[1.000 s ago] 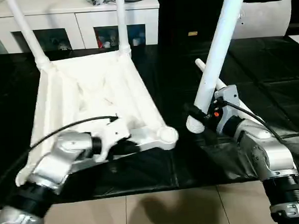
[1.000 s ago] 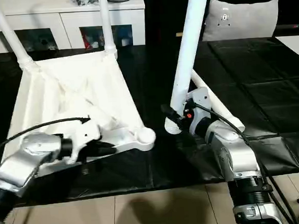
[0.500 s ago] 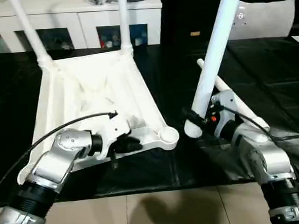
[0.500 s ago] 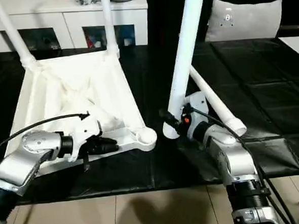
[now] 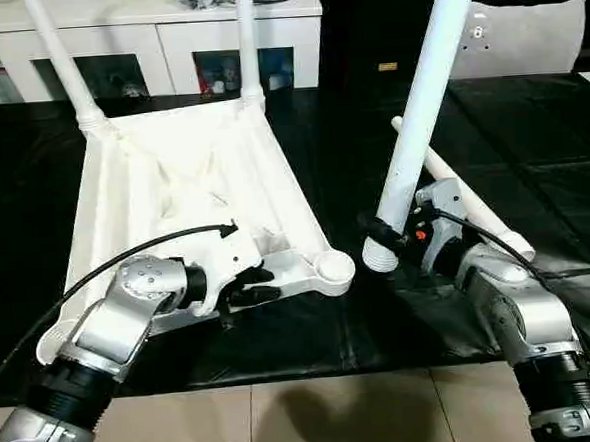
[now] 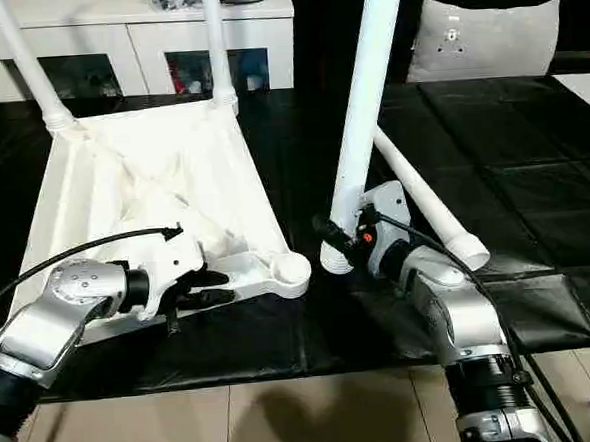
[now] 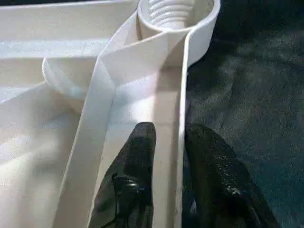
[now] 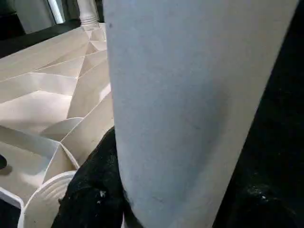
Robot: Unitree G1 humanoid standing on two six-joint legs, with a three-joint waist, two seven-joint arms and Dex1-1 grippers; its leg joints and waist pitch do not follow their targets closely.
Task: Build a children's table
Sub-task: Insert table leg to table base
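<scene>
Left gripper fingers narrowly parted, straddling the upturned table top rim, apparently loose. Right gripper clamps a leg, at the empty socket's 3 o'clock.

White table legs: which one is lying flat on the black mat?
The round white plastic leg behind the right gripper; two stand in the upturned tabletop, one is gripped upright.

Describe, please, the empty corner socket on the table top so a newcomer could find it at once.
The white table top lies upside down on the black mat. The empty socket is its near corner, beside the left tool; unlike the two far corners, it has no leg.
</scene>
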